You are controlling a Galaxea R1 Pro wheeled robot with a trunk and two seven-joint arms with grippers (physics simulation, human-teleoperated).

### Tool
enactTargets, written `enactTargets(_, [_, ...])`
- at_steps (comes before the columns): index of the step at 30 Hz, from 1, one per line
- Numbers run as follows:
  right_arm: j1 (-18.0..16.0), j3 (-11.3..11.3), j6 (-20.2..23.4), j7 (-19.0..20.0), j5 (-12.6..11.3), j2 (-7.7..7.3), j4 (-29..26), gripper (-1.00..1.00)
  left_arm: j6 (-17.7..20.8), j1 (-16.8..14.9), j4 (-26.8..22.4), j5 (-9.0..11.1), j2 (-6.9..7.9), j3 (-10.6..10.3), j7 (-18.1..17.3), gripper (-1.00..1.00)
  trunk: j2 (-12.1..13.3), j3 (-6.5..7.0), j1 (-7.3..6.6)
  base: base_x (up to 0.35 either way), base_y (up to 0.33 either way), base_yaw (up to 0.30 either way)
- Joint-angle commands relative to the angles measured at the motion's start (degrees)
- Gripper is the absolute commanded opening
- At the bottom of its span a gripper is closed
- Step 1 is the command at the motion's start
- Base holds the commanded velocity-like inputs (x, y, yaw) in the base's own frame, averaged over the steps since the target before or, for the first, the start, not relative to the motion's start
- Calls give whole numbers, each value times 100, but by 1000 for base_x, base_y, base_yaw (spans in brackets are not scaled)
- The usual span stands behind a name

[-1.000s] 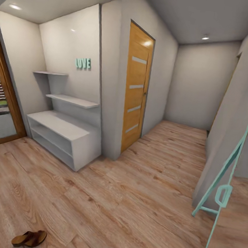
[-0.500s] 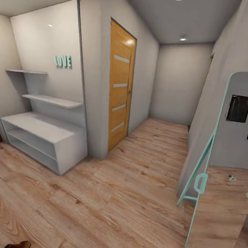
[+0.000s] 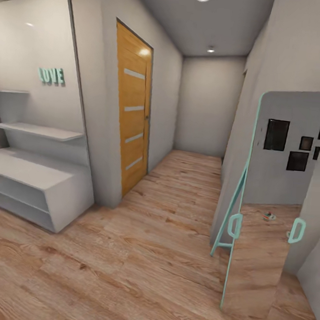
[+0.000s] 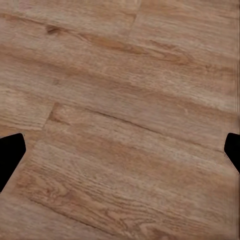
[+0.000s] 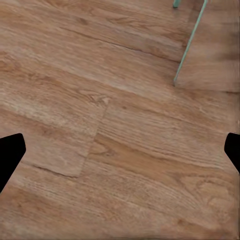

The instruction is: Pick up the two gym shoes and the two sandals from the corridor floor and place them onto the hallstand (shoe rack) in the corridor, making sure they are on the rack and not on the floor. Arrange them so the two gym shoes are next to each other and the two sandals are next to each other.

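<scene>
Corridor seen from the head camera, hallstand at left, mirror at right.

The hallstand (image 3: 30,183) stands against the left wall, its shelf slots bare, a mint "LOVE" sign (image 3: 51,76) above it. Then comes an orange wooden door (image 3: 131,114), the corridor floor (image 3: 137,264), and a mint-framed leaning mirror (image 3: 267,207) reflecting a small gym shoe (image 3: 269,217). Left gripper (image 4: 120,155) and right gripper (image 5: 120,155) hang above planks, fingertips spread wide, holding nothing.
</scene>
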Motion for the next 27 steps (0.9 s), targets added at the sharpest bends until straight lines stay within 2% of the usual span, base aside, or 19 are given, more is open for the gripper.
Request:
enactTargets(1, [-5, -3, -18, -2, 5, 1, 6, 100, -27, -2, 1, 7, 2, 0, -4, 100, -3, -6, 0, 0, 0, -268])
enactTargets(14, [-5, -3, -20, -2, 1, 7, 22, 100, -72, -1, -4, 29, 24, 22, 10, 100, -3, -6, 0, 0, -15, -268])
enactTargets(19, [-5, -3, -24, -2, -3, 8, 23, 100, -105, -1, -4, 22, 25, 22, 11, 100, -3, -6, 0, 0, -187, -268])
enactTargets(27, [-5, -3, -26, -2, -12, 8, 24, 100, -486, -9, 5, 19, 25, 22, 44, 100, -3, -6, 0, 0, -260, -268])
